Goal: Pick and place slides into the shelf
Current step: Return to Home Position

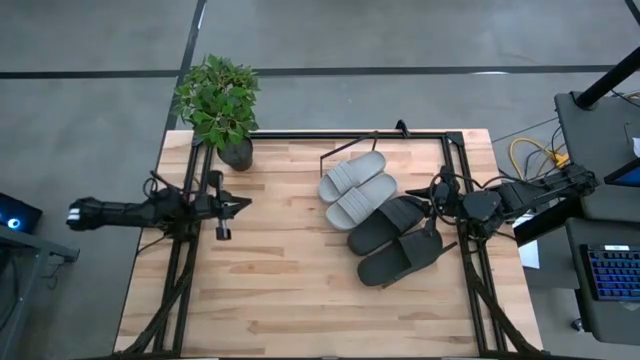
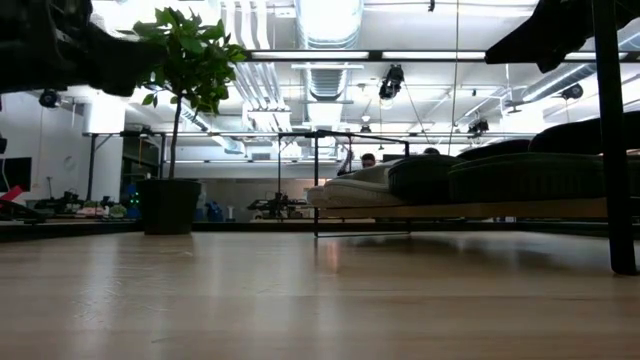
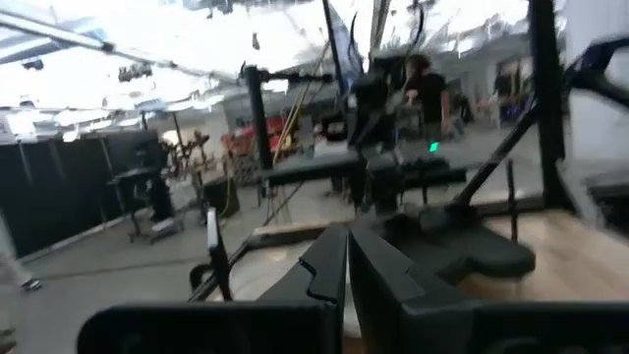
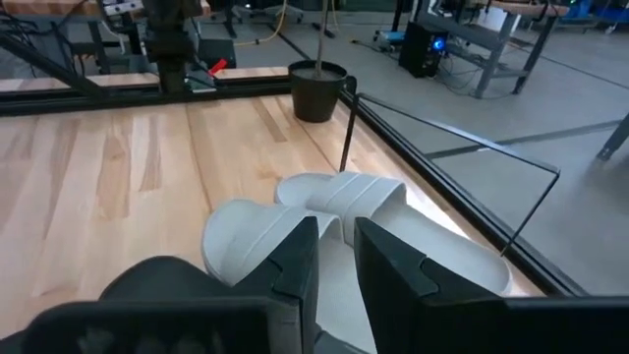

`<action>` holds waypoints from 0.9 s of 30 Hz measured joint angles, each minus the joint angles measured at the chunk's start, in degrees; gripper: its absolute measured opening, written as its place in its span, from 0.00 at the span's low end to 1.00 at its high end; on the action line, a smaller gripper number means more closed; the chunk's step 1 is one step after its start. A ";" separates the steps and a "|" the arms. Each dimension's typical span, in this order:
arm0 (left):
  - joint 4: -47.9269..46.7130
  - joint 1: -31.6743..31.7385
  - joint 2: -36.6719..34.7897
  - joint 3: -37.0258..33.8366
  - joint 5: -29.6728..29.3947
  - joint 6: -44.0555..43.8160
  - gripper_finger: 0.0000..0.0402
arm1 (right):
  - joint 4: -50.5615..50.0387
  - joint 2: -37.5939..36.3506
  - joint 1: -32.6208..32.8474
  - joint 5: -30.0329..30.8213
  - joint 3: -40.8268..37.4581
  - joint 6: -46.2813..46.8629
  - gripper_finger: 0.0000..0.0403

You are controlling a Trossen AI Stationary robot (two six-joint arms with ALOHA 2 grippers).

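- The front of the table is bare. No slide lies on the wood outside the shelf, so by my judgement nothing is left to pick.
- The shelf stands on the table's right half, its board raised on a thin black rod frame. All four slides lie on it side by side in a slanting row.
- The near black slide comes first in that row, and the far black slide lies against it on the far side.
- The right gripper hangs at the shelf's right edge, just beside the far black slide and raised above it. Its fingers are a little apart and hold nothing, and the grey pair shows through the gap. I judge that placing is done for this arm and only the retreat to rest is left. It should lift away without brushing the black pair.
- The left gripper hovers over the table's left side, well apart from the shelf. Its fingers are pressed together on nothing, and it has little to do but fold back.
- The near grey slide lies close against the black pair. The far grey slide touches it and ends the row, under the rod frame's far bar.
- The plant stands at the far left corner, well apart from the shelf and the right arm but close to the left gripper.
- Beyond the table a person stands in the room, away from the work.
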 joint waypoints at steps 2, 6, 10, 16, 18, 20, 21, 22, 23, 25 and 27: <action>-3.91 0.11 -1.55 0.41 -1.12 0.84 0.00 | 0.00 0.00 0.00 -0.02 0.00 0.00 0.15; -10.43 0.11 -5.78 0.79 -1.46 -1.50 0.00 | -0.06 0.04 0.00 -0.45 -0.22 0.07 0.15; -17.49 0.09 -11.01 0.33 -1.42 -3.58 0.00 | -0.07 0.04 0.00 -0.52 -0.73 -0.17 0.15; -18.38 0.11 -10.24 -0.39 -1.49 -3.64 0.00 | 7.61 -0.11 0.45 -2.32 -4.46 -2.63 0.15; -18.89 0.11 -10.48 -0.54 -1.52 -3.72 0.00 | 14.23 -0.01 0.50 -11.16 -7.29 -5.76 0.15; -18.38 0.13 -10.35 -0.51 -2.49 -3.56 0.00 | 23.58 0.33 0.59 -18.94 -10.56 -9.43 0.15; -17.93 0.11 -10.23 -0.45 -3.40 -3.54 0.00 | 28.75 0.35 0.61 -20.53 -12.30 -10.74 0.15; -17.85 0.11 -10.24 -0.39 -3.96 -3.58 0.00 | 33.28 0.35 0.57 -21.13 -13.85 -12.05 0.15; -17.88 0.13 -10.38 -0.39 -4.09 -3.54 0.00 | 37.25 0.35 0.50 -21.22 -15.30 -13.40 0.15; -17.63 0.13 -10.46 -0.39 -4.11 -3.56 0.00 | 39.13 0.17 0.50 -21.92 -17.39 -15.68 0.15; -16.29 0.13 -10.46 -0.39 -4.16 -3.52 0.00 | 37.40 -0.76 0.51 -22.63 -18.51 -16.75 0.12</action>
